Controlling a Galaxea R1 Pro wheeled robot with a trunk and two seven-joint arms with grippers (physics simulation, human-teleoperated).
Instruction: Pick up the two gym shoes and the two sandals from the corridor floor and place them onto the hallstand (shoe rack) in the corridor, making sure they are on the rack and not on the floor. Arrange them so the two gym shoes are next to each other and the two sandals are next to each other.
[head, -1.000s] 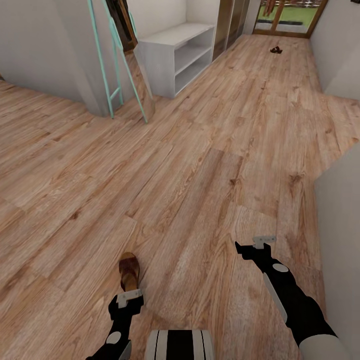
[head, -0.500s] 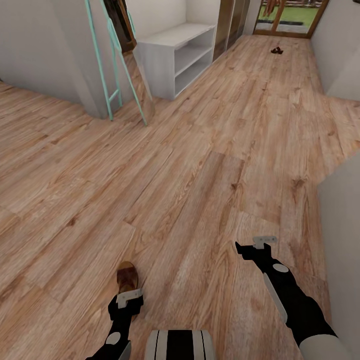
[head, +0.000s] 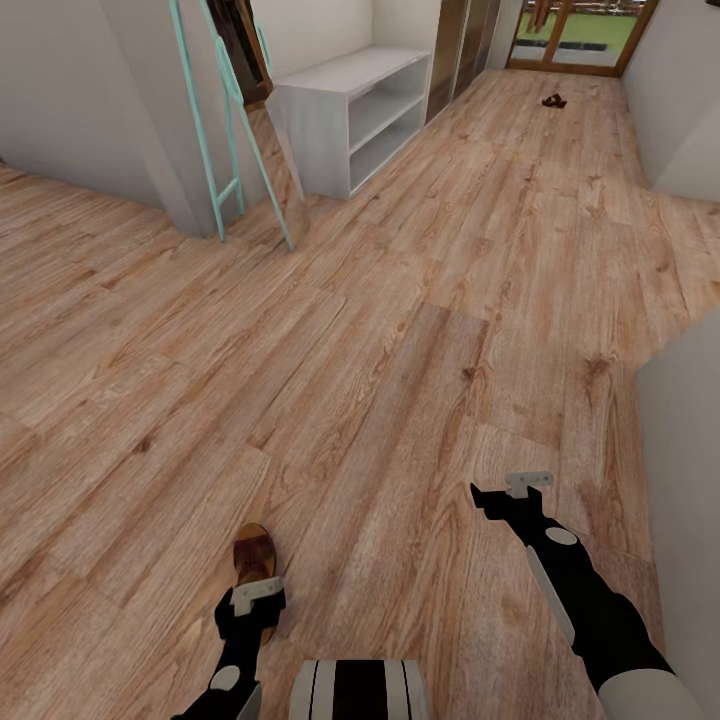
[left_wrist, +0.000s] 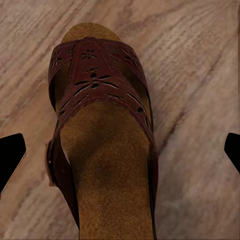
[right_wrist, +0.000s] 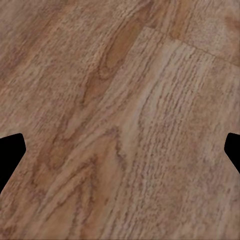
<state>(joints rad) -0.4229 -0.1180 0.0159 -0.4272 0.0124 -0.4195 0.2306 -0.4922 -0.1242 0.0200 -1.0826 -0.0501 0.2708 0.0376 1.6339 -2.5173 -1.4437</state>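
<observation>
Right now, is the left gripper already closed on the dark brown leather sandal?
No: the left gripper is open, the sandal lying untouched between.

This is looking like a home corridor. Wood-grain plank flooring (head: 420, 300) is running toward a glazed door (head: 580, 35) showing greenery outside. A low white shoe rack (head: 350, 115) is standing against the wall, near that door, with a mint-green ladder frame (head: 225, 120) leaning just beside the rack. A sandal (head: 552, 100) is lying on the floor between rack and door.
</observation>
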